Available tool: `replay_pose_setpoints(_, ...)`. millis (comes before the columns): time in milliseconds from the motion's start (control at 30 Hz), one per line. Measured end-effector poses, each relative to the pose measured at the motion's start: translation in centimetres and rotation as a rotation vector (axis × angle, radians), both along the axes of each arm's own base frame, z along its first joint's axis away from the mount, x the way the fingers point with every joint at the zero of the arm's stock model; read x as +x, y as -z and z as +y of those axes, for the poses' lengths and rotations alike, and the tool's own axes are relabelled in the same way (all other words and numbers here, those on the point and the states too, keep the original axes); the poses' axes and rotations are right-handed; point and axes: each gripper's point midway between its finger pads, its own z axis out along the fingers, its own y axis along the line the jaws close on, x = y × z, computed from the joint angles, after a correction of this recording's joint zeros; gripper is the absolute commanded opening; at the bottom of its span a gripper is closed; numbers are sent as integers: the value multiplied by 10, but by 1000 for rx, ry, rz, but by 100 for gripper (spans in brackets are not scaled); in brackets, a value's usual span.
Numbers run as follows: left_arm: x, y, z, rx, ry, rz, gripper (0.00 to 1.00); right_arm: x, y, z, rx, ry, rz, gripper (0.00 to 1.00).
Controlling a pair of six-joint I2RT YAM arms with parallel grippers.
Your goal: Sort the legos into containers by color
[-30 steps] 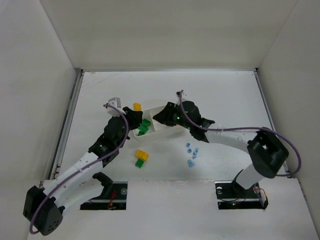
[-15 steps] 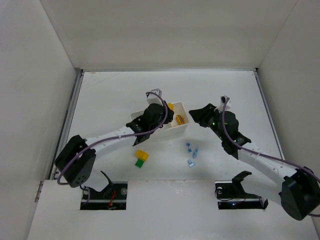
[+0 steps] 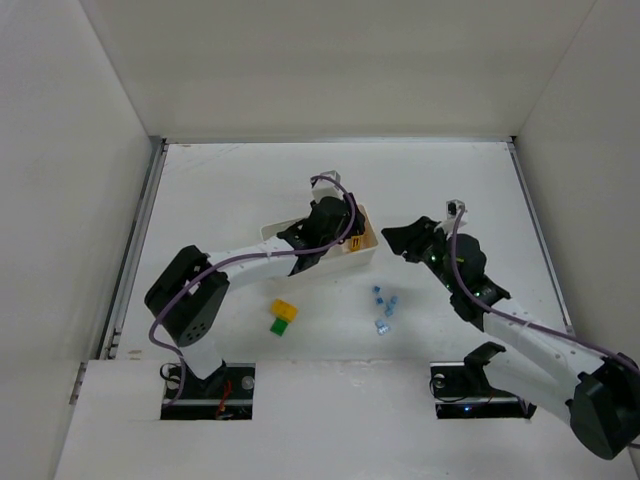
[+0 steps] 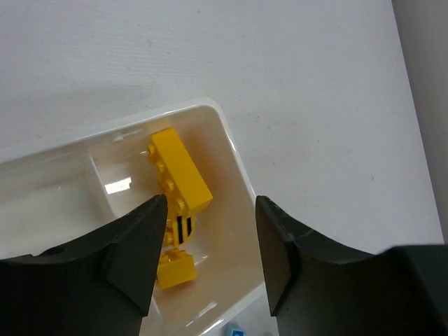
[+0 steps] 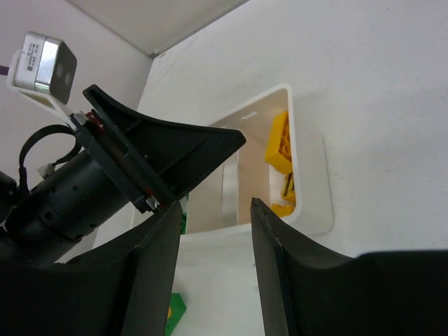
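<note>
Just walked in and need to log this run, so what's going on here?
The left gripper hovers open over the end compartment of the small white plastic tray, where tiny yellow bricks lie. The right gripper hangs open and empty beside it. One yellow-and-green brick pair and several pale blue bricks wait on the table.

White table (image 3: pixel 450 190), matte and evenly lit, boxed in by plain white walls (image 3: pixel 340 70) on three sides. A grey metal rail (image 3: pixel 133 255) runs down its left edge. Up front, a white panel (image 3: pixel 340 420) with two dark cutouts (image 3: pixel 245 400).
</note>
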Motion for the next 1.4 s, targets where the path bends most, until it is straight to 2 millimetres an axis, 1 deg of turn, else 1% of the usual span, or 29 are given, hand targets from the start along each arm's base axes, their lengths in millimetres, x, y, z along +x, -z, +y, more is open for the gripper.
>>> replay_pose_setpoints(67,1,-2,1,-2,-4,-4,51,-3,4,2,-13,-10,4,49)
replay_pose_setpoints(133,2,-7,4,-10,-9,-11,49,-8,10,11,-38,-47,8,45)
replay_pose_setpoints(200,1,-18,14,-28,-22,-27,48,-21,20,32,-85,-130,17,43)
replay_pose_setpoints(233,0,-25,22,-40,-32,-38,48,-31,26,45,-116,-184,26,45)
replay_pose_setpoints(300,-6,-41,43,-68,-57,-64,47,-54,38,77,-186,-313,32,55)
replay_pose_setpoints(367,-12,-58,65,-103,-85,-93,47,-84,49,112,-260,-460,23,70)
replay_pose_setpoints(400,-16,-65,77,-122,-102,-108,47,-100,53,127,-296,-529,11,75)
replay_pose_setpoints(433,-20,-71,88,-139,-118,-121,47,-116,58,143,-333,-600,-6,77)
replay_pose_setpoints(500,-29,-79,108,-163,-146,-137,46,-142,66,166,-395,-711,-40,82)
replay_pose_setpoints(567,-38,-78,129,-170,-174,-137,46,-160,73,183,-447,-788,-74,86)
replay_pose_setpoints(633,-46,-75,147,-167,-203,-130,46,-169,80,196,-488,-833,-92,89)
replay_pose_setpoints(700,-53,-71,165,-162,-234,-120,46,-171,87,208,-525,-858,-100,90)
replay_pose_setpoints(767,-58,-67,181,-153,-263,-111,46,-169,93,218,-559,-863,-100,89)
replay_pose_setpoints(933,-70,-53,214,-130,-318,-74,45,-150,111,240,-638,-825,-81,83)
replay_pose_setpoints(1000,-75,-45,225,-123,-336,-54,45,-146,120,244,-666,-815,-68,82)
replay_pose_setpoints(1067,-80,-37,236,-117,-357,-32,45,-144,128,247,-690,-814,-55,79)
replay_pose_setpoints(1233,-87,-17,252,-120,-387,26,44,-139,144,251,-741,-809,-24,71)
replay_pose_setpoints(1367,-91,-7,254,-132,-384,60,44,-135,152,251,-773,-796,-10,59)
replay_pose_setpoints(1400,-92,-6,254,-135,-381,65,44,-134,154,252,-782,-793,-6,54)
